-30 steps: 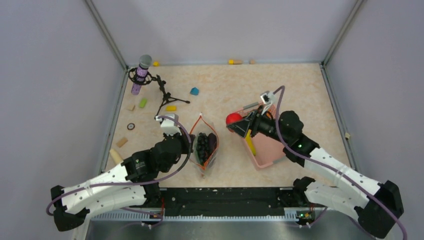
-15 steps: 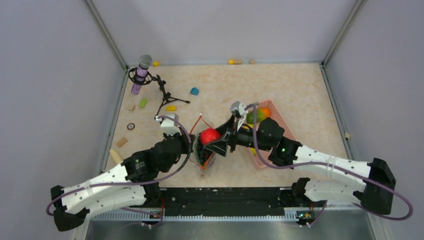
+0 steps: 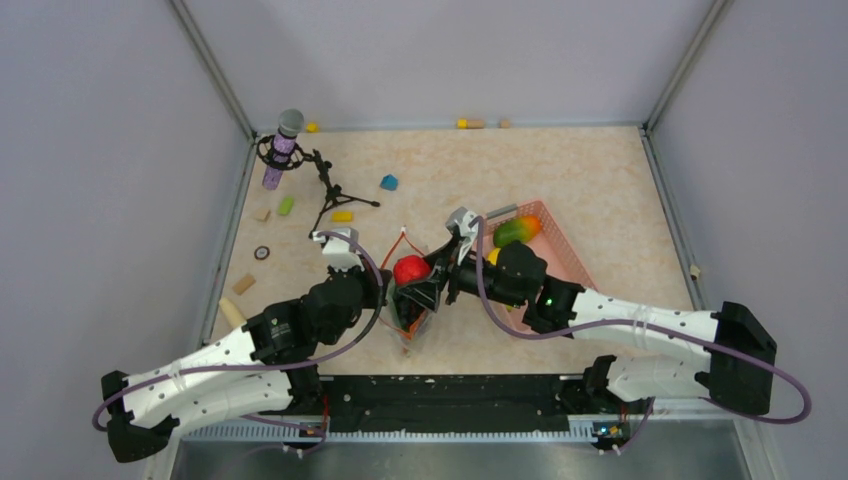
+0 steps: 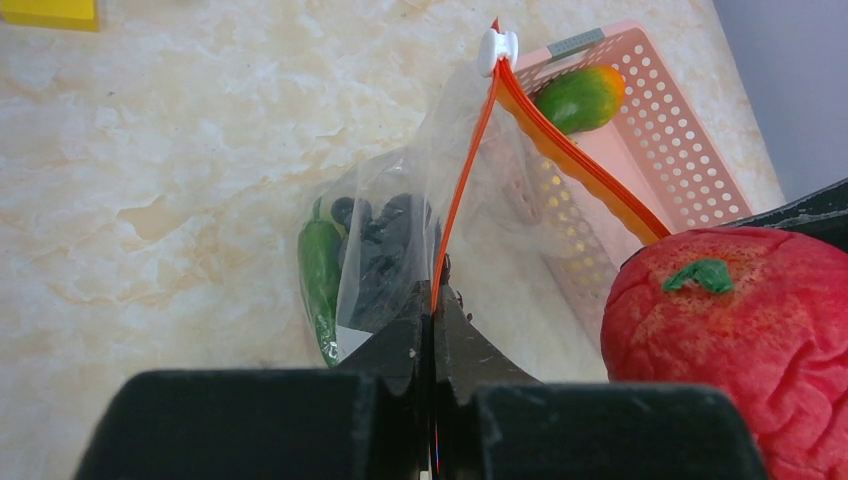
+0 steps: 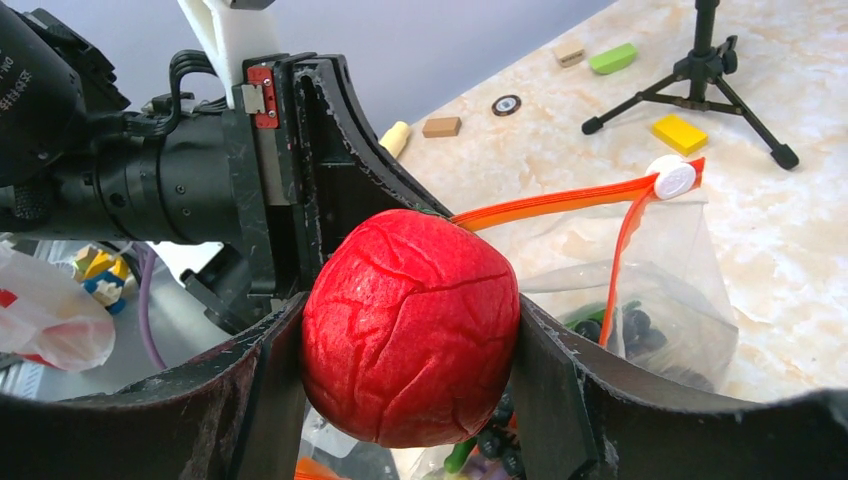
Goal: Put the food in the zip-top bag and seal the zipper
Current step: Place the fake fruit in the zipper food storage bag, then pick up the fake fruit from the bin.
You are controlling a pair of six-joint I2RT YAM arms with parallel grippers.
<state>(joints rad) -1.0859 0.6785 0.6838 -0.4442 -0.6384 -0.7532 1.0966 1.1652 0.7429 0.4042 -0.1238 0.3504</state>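
The clear zip-top bag (image 3: pixel 412 305) lies at the table's front middle, mouth held open, with dark grapes (image 4: pixel 385 262) and a green piece (image 4: pixel 318 268) inside. My left gripper (image 4: pixel 434 312) is shut on the bag's orange-red zipper (image 4: pixel 466 170); the white slider tab (image 4: pixel 497 46) sits at its far end. My right gripper (image 5: pixel 408 340) is shut on the red tomato (image 5: pixel 412 322) and holds it over the bag's mouth; the tomato also shows in the top view (image 3: pixel 410 269) and the left wrist view (image 4: pixel 735 340).
A pink slatted basket (image 3: pixel 560 250) with a green-orange fruit (image 3: pixel 517 229) stands right of the bag. A microphone on a black tripod (image 3: pixel 322 185) stands at the back left. Small coloured blocks (image 3: pixel 342 216) lie scattered along the left and back.
My right gripper has carried the red tomato leftward from the pink basket to above the bag's mouth. The left arm has held still on the zipper.
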